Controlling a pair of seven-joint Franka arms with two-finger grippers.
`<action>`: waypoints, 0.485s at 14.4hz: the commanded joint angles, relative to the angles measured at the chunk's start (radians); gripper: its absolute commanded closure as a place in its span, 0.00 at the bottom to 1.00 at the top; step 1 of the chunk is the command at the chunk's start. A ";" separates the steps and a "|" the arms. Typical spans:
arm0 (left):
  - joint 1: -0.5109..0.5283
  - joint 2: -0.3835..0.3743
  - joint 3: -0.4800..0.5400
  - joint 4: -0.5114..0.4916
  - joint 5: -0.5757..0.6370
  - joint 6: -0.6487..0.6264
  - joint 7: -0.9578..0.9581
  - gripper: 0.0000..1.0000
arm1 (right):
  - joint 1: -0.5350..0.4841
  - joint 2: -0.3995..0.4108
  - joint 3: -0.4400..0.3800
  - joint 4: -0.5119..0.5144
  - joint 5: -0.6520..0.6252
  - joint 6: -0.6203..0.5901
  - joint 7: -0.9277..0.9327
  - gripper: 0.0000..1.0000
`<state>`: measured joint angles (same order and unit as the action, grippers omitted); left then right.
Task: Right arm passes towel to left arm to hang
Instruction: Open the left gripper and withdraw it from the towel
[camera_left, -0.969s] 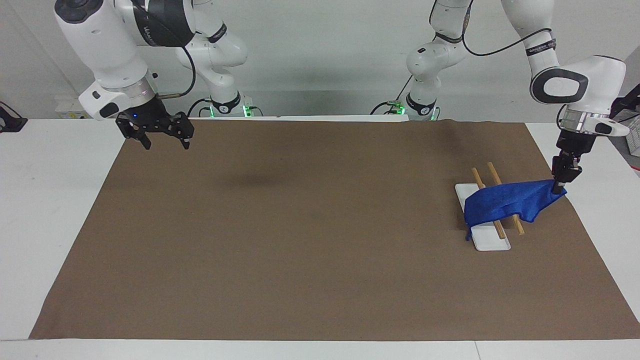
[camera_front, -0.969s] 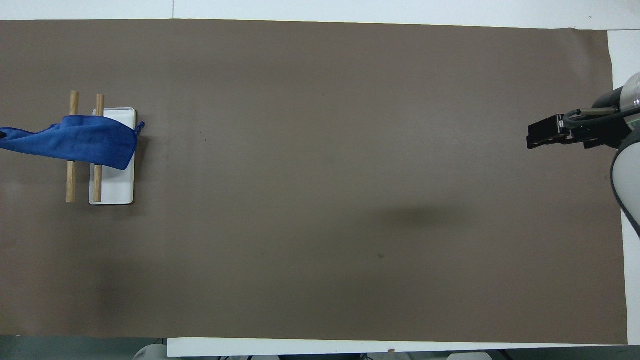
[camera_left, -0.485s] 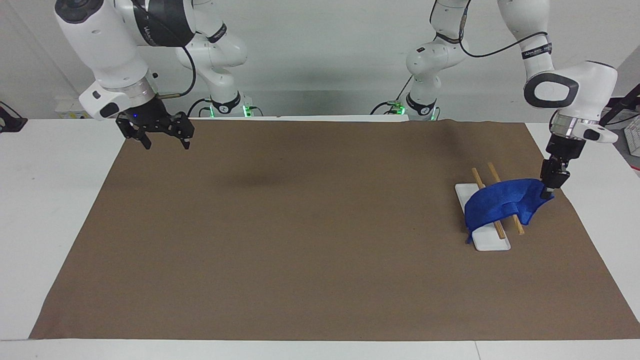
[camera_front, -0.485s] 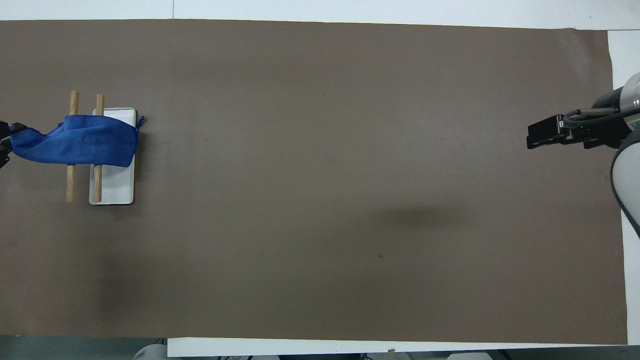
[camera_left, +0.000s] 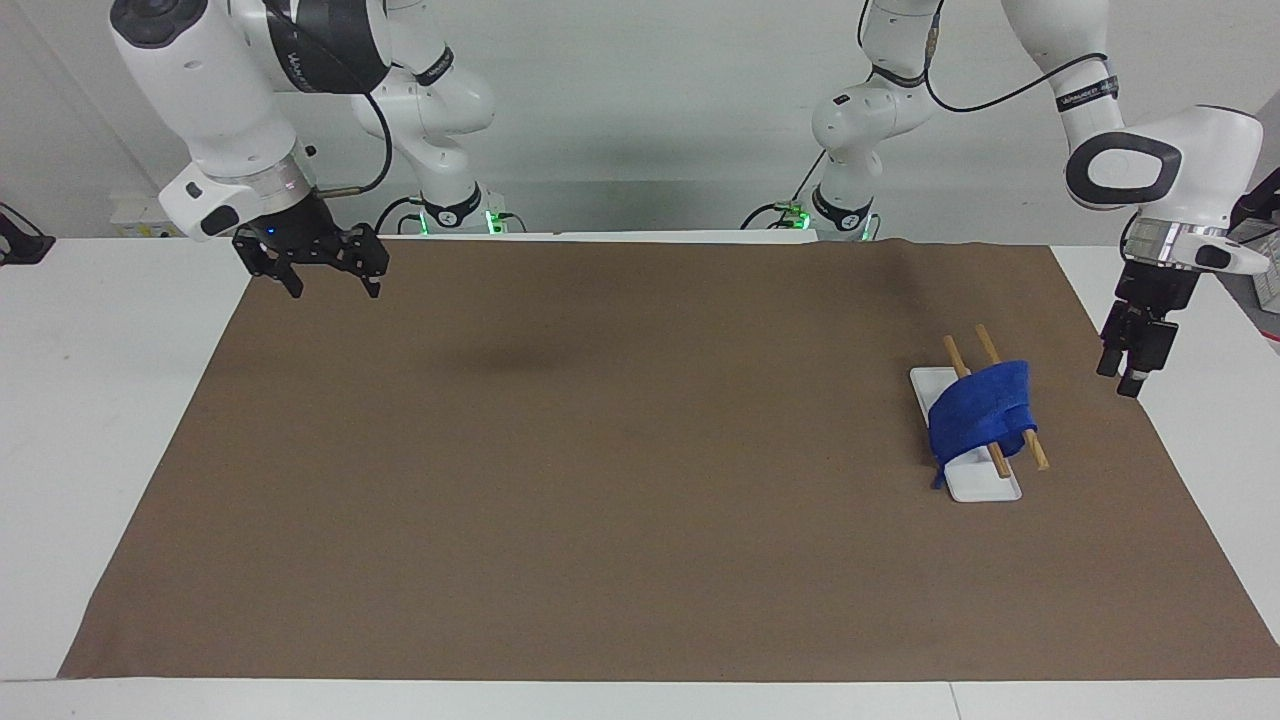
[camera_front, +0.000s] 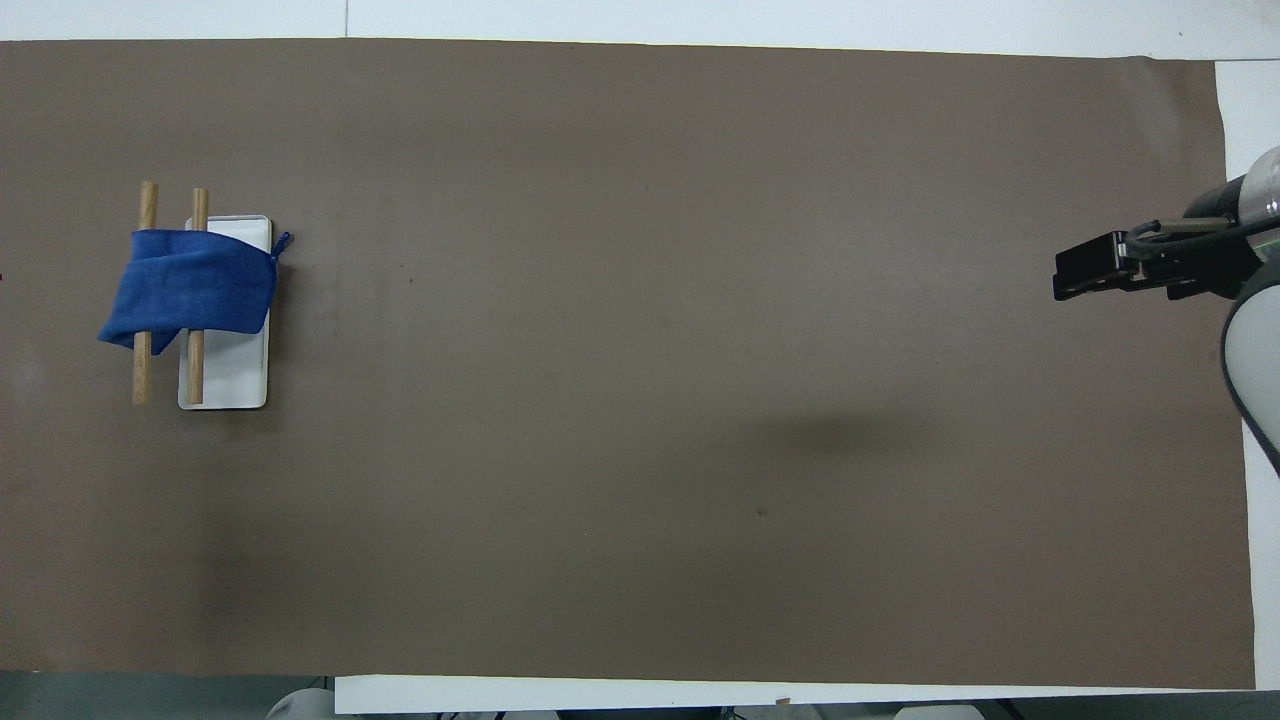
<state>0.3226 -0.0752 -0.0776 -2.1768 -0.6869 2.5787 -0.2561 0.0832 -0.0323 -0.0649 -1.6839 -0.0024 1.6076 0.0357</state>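
Observation:
The blue towel (camera_left: 975, 415) hangs over two wooden rods (camera_left: 1036, 456) of a small rack on a white base (camera_left: 988, 487). Both ends droop and its loop tail hangs at the base's side. It also shows in the overhead view (camera_front: 190, 290). My left gripper (camera_left: 1118, 380) is open and empty. It is over the brown mat's edge beside the rack, apart from the towel, and out of the overhead view. My right gripper (camera_left: 325, 288) is open and empty and waits over the mat's corner at the right arm's end. It also shows in the overhead view (camera_front: 1062, 280).
A brown mat (camera_left: 600, 480) covers most of the white table (camera_left: 100, 400). The green-lit bases (camera_left: 455, 215) of my two white arms stand at the far edge of the table.
My left gripper has let go of the towel's end and drawn up and away from the rack. The freed end has dropped over the outer rod. The right arm has not moved.

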 joint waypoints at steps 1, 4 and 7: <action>0.007 0.061 0.002 0.110 0.020 -0.070 -0.018 0.00 | -0.013 -0.026 0.007 -0.026 0.009 -0.005 -0.020 0.00; 0.009 0.106 0.004 0.236 0.168 -0.216 -0.023 0.00 | -0.013 -0.026 0.004 -0.026 0.007 0.000 -0.022 0.00; 0.006 0.137 0.002 0.368 0.349 -0.355 -0.150 0.00 | -0.014 -0.025 -0.003 -0.026 0.004 0.008 -0.068 0.00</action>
<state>0.3240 0.0193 -0.0750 -1.9212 -0.4393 2.3233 -0.3370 0.0830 -0.0324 -0.0688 -1.6840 -0.0025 1.6075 0.0258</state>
